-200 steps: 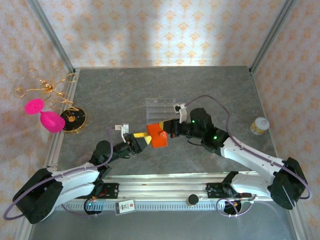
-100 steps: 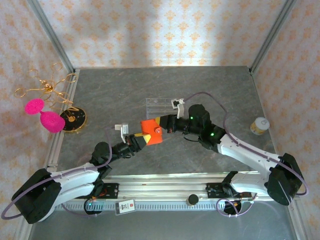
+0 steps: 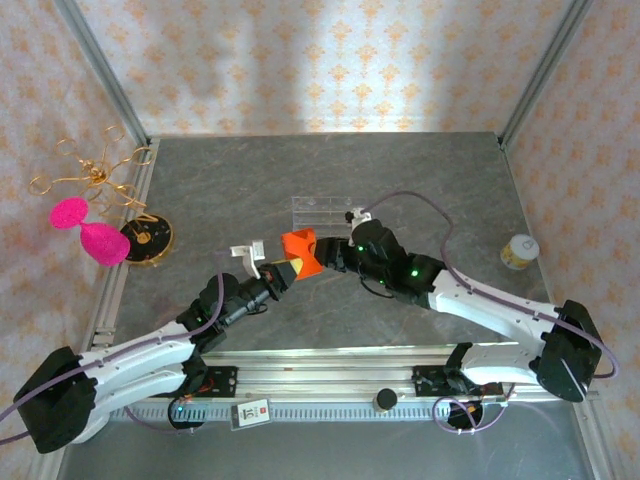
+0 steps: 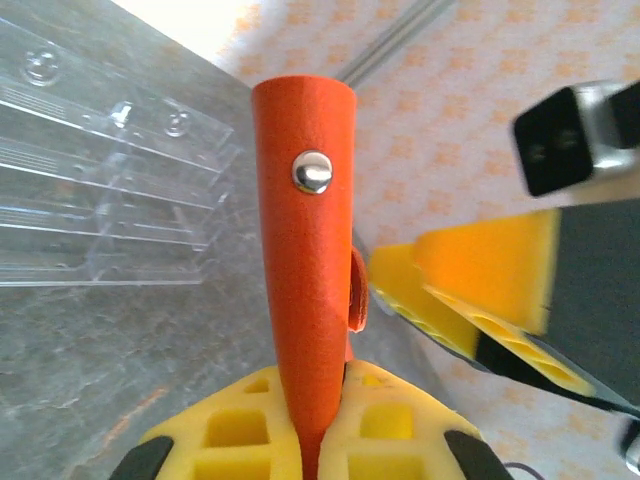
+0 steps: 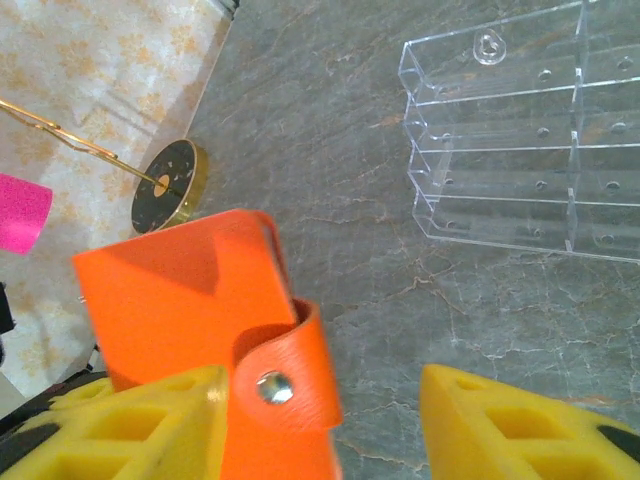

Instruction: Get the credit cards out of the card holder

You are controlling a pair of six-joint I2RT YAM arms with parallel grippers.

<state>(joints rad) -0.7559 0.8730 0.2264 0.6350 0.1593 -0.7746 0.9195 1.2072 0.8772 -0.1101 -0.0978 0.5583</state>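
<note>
Top external view: smooth grey marble-look table (image 3: 430, 180), metal rails along its edges, patterned walls behind. Near centre, 1 orange-red card holder (image 3: 300, 252) hangs off the surface between the 2 arms, just in front of 1 clear acrylic rack (image 3: 322, 212). Left gripper (image 3: 279, 271) is clamped on the holder's lower end. Right gripper (image 3: 326, 256) sits just beside the holder's right side, fingers apart.

Left wrist view: holder appears edge-on, a narrow upright wedge of matte leather-like material w/ 1 round shiny snap stud (image 4: 312, 171). Yellow waffle-moulded pads (image 4: 240, 435) pinch its base from both sides.

Right wrist view: holder is a flat, round-cornered square, folded, w/ a strap wrapped over one edge. One yellow finger is up against it; the other stands well clear over bare table.

Open room: wide bare surface left, right and beyond the rack. 1 small pale jar (image 3: 519, 251) near the right edge. 1 gold wire stand (image 3: 148, 238) on a round black base, w/ 2 pink pieces (image 3: 85, 230), at the left edge. Both well apart from the holder.
</note>
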